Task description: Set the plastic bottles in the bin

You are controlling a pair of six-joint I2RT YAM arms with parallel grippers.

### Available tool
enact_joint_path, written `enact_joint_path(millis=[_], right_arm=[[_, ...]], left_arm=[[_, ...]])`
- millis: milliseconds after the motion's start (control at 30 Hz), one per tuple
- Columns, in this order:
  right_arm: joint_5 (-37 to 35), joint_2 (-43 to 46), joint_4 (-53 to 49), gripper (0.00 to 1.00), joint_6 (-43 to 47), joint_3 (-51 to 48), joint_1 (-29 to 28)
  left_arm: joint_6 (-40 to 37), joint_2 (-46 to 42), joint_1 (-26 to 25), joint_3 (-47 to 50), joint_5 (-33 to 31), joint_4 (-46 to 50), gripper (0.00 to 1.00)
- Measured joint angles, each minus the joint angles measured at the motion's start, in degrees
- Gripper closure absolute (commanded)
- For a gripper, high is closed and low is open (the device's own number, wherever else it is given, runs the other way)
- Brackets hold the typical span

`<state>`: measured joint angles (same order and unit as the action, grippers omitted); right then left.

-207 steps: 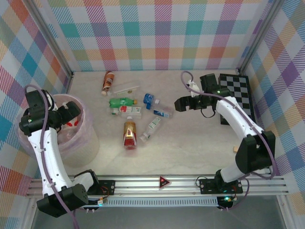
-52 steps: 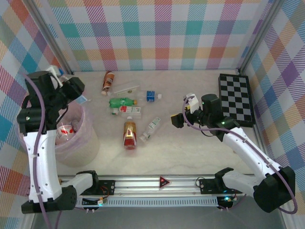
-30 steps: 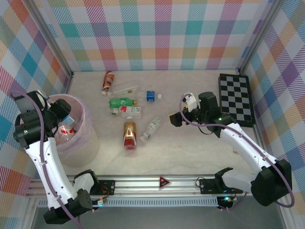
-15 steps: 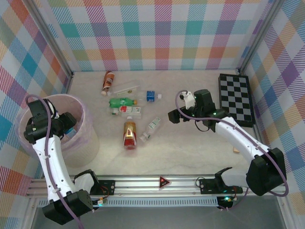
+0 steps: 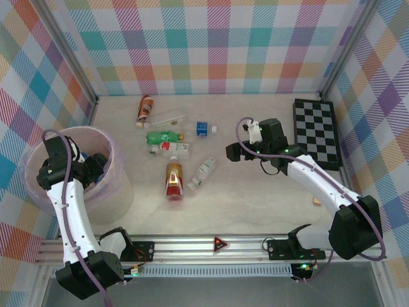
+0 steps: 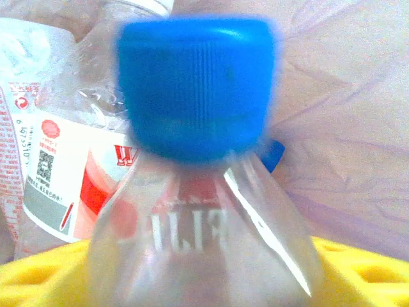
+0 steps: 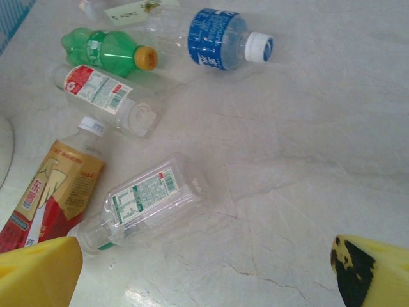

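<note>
The pink bin [image 5: 39, 153] stands at the left, and my left gripper [image 5: 93, 171] is down inside it. A clear bottle with a blue cap [image 6: 195, 89] sits between its yellow fingers [image 6: 38, 281]; whether they still press it I cannot tell. Another red-labelled bottle [image 6: 57, 150] lies in the bin beside its wall [image 6: 348, 121]. On the table lie a green bottle [image 5: 162, 136], a blue-labelled one [image 5: 203, 128], a brown-orange one [image 5: 173, 179] and a clear green-labelled one [image 7: 142, 199]. My right gripper [image 5: 233, 152] hovers open and empty to their right.
A black-and-white checkerboard [image 5: 317, 131] lies at the far right. A second brown-orange bottle [image 5: 145, 109] and a clear flat one [image 5: 167, 119] lie near the back wall. A small tan scrap [image 5: 316, 201] sits near the front right.
My left gripper has dropped from the bin's rim down into the bin with the blue-capped bottle. My right gripper has shifted slightly toward the front and left, still open.
</note>
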<state>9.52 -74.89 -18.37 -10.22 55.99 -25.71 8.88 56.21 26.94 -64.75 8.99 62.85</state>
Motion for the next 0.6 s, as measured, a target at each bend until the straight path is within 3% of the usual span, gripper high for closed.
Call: enact_joint_path(millis=[267, 600], right_arm=[[-3.56, -5.92, -4.37, 0.01, -10.54, 3.1, -2.23], [-15.32, -13.6, -11.32, 0.02, -34.71, 10.86, -14.62]], left_arm=[[-0.55, 0.04, 0.0, -1.11, 0.55, 0.63, 0.0], [-1.09, -0.13, 0.0, -11.69, -0.76, 3.34, 0.0]])
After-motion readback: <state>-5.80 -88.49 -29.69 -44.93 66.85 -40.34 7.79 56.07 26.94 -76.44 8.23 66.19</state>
